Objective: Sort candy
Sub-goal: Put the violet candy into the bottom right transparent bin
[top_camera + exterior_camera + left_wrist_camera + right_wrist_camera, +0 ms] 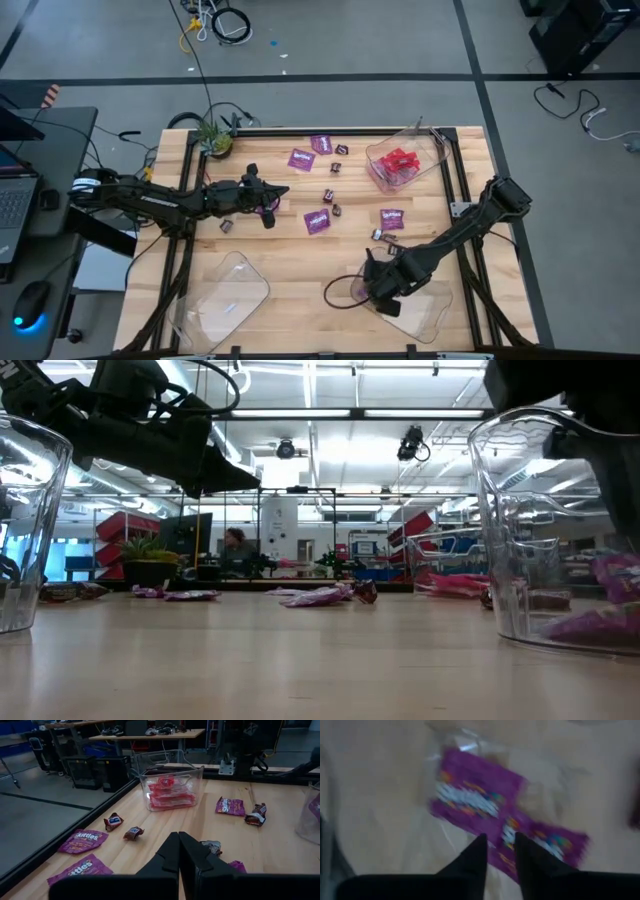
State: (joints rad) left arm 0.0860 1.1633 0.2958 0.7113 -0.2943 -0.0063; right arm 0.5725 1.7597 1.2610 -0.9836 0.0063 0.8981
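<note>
Under right claw (499, 851), seemingly two purple packets (490, 805)

High view: overhead, straight down, far enough to take in the whole table (300, 260) and both arms.
Low view: at tabletop height, level across the table toward the room.
Left wrist view: forward past the left gripper (179, 851), toward the tray of red packets (170, 787) ahead; the high view shows that tray too.
Right wrist view: very close, down past the right gripper (498, 851) onto purple packets (475, 795).
</note>
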